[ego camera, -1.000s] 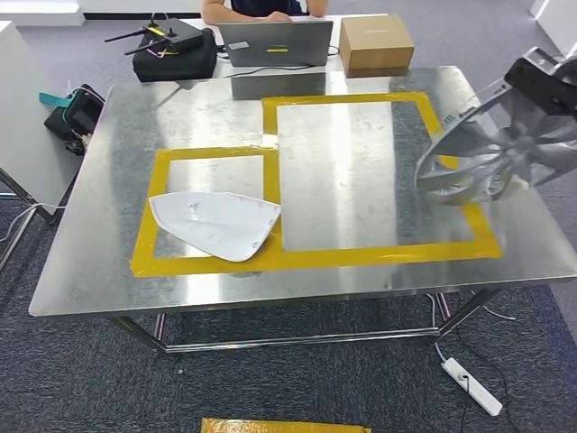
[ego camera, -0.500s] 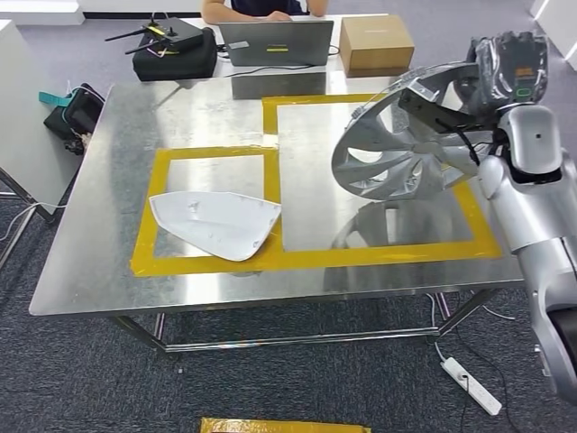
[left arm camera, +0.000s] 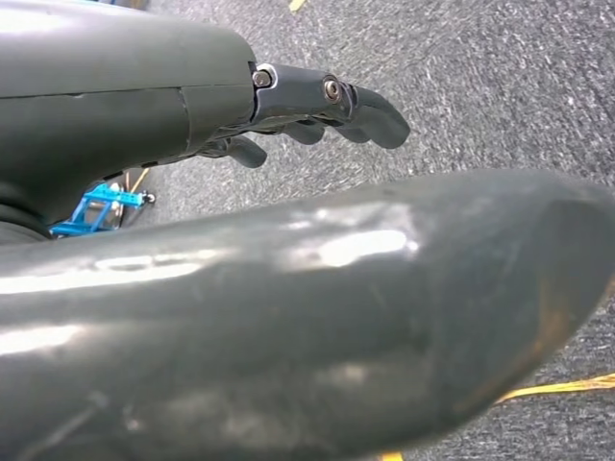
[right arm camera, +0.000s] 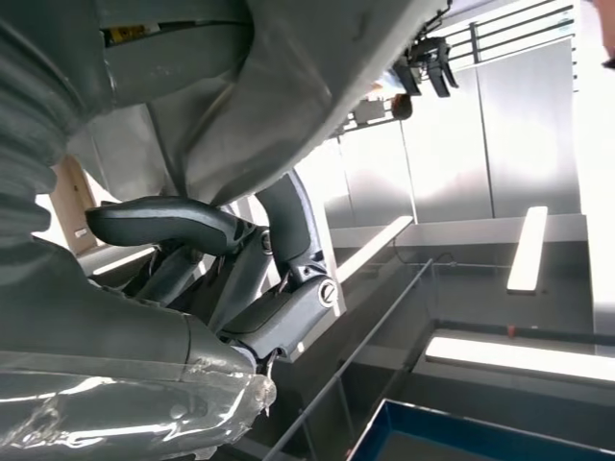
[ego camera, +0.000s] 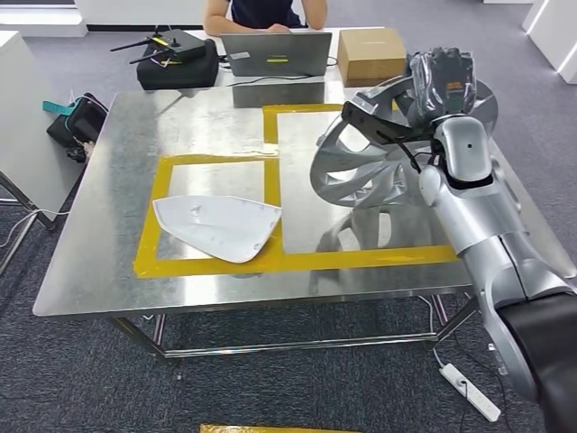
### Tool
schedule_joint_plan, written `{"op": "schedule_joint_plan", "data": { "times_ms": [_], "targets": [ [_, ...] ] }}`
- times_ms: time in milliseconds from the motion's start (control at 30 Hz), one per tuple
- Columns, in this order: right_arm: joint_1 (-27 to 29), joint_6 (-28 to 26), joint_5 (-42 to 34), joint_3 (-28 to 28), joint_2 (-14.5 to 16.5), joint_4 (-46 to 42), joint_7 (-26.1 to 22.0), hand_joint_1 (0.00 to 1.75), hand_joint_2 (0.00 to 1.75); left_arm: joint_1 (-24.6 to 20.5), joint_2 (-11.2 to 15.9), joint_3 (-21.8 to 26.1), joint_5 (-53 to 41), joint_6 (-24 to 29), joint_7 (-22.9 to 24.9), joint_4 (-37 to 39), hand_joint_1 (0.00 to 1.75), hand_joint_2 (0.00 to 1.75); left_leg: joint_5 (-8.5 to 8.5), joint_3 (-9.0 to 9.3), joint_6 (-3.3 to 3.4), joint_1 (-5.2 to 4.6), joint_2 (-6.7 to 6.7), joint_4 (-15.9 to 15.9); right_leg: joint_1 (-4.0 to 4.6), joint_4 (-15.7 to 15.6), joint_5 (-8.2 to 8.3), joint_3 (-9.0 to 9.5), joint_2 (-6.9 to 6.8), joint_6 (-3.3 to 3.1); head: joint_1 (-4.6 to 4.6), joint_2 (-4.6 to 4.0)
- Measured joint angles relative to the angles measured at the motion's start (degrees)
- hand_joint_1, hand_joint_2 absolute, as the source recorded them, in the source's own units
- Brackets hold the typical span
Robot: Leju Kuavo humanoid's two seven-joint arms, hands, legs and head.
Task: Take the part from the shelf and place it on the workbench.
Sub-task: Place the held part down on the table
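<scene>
The part is a silver spoked wheel cover. My right hand, wrapped in clear film, grips it by its rim and holds it tilted above the right yellow-taped frame of the steel workbench. Its reflection shows on the metal beneath. In the right wrist view my dark fingers curl around a grey part of the wheel cover. My left hand hangs over the carpet floor, fingers slightly bent and holding nothing.
A white curved panel lies in the left taped frame. At the far edge stand a laptop, a cardboard box and a black bag, with a person seated behind. A power strip lies on the floor.
My right arm has swung in from the right, carrying the wheel cover leftward and over the right taped frame. The head view has shifted slightly. The white panel stays put.
</scene>
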Motion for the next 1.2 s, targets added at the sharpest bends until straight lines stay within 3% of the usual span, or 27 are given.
{"op": "schedule_joint_plan", "data": {
  "times_ms": [500,933,1200],
  "targets": [
    [-1.5,1.8,-1.3,0.0,1.8,2.3,0.9,1.75,1.75,-0.1,0.1,0.0,-0.6,-0.1,-1.3,0.0,0.0,0.0,0.03,0.03,0.03,0.06,0.0,0.0,0.05,-0.2,0.1,0.16,-0.01,0.13,0.01,0.0],
    [-2.5,11.4,-4.0,0.0,6.5,2.6,3.0,1.75,1.75,-0.1,-0.1,1.3,-0.6,-0.1,-1.3,0.0,0.0,0.0,-0.15,0.49,-0.12,0.11,0.0,0.0,0.11,-0.3,-0.22,0.61,0.02,-0.34,0.01,-0.01],
    [-2.8,14.3,-4.5,1.0,7.7,2.6,3.4,1.75,1.75,0.0,-0.3,1.4,-0.6,0.0,-1.5,0.0,0.0,0.0,-0.29,0.92,-0.05,0.18,0.0,0.0,0.23,-0.5,-0.29,1.15,0.02,-0.41,0.0,0.0]
  ]
}}
